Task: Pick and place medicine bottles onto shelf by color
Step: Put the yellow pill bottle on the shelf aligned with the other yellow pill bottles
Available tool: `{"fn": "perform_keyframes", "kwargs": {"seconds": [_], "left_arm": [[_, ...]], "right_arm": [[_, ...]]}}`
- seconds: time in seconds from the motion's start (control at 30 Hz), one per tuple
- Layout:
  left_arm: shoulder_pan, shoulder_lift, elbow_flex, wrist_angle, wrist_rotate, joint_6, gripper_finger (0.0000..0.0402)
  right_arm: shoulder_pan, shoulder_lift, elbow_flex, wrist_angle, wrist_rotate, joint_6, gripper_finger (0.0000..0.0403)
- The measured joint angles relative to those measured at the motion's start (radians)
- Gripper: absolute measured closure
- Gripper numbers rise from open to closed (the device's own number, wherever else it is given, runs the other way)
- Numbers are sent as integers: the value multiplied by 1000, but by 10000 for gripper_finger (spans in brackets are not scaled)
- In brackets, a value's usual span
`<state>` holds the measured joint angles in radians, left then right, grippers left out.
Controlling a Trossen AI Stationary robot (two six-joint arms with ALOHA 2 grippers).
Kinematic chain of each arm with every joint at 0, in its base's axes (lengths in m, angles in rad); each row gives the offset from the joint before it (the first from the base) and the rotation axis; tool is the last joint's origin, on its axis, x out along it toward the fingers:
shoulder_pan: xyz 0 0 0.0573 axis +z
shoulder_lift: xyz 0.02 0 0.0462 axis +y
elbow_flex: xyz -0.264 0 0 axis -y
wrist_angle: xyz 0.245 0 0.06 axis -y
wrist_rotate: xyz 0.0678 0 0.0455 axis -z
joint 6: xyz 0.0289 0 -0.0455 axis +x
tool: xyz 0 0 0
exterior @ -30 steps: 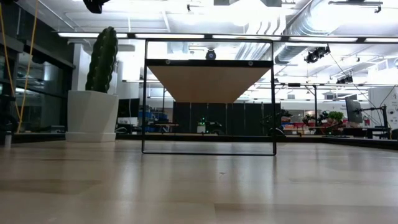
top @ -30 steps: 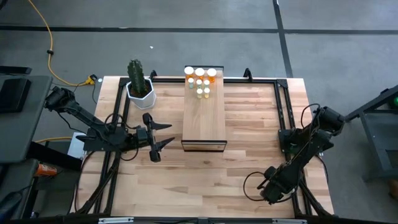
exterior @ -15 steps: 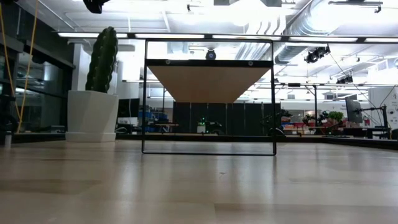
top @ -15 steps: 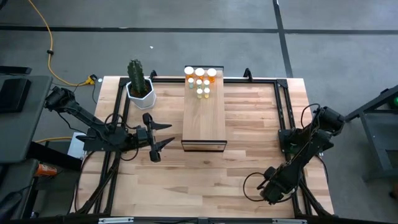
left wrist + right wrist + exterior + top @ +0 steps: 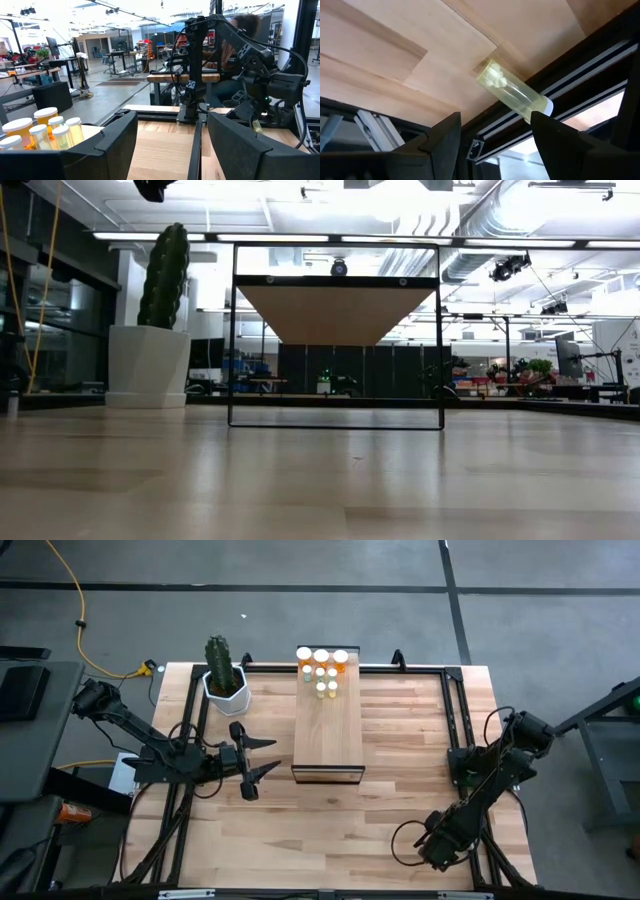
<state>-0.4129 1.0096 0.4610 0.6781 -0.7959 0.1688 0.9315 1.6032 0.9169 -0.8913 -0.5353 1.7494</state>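
At nine o'clock on the table the left gripper [image 5: 262, 756] hangs with its fingers spread wide and nothing between them, pointing toward the shelf [image 5: 329, 735]. Just beyond it, toward eleven o'clock, stands a cactus pot [image 5: 225, 688], which plays no part in the job.

In the middle, the shelf runs from the centre toward twelve o'clock. A cluster of medicine bottles [image 5: 322, 670] stands upright on its far end: the larger orange ones [image 5: 341, 660] at the twelve o'clock edge, the smaller pale green and then the yellow ones [image 5: 326, 688] just in front of them, touching or nearly so. That grouping looks sorted by colour, so most of the work appears done.

At five o'clock the right gripper [image 5: 432, 846] sits low near the table's edge, fingers well apart and gripping nothing. Its wrist view shows one pale yellow bottle [image 5: 512, 91] lying on its side against the dark frame rail, between the open fingers but not clamped. That bottle seems to be what is left: it needs grasping and carrying to the yellow group.
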Motion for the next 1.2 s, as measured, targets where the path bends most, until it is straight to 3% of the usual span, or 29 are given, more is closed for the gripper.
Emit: {"fn": "perform_keyframes", "kwargs": {"seconds": [0.63, 0.8, 1.2], "left_arm": [[0, 0, 0, 0, 0, 0, 172], [0, 0, 0, 0, 0, 0, 172], [0, 0, 0, 0, 0, 0, 172]], "right_arm": [[114, 42, 6, -11, -4, -254, 171], [110, 51, -1, -43, 41, -294, 171], [84, 48, -1, -4, 0, -267, 171]]}}
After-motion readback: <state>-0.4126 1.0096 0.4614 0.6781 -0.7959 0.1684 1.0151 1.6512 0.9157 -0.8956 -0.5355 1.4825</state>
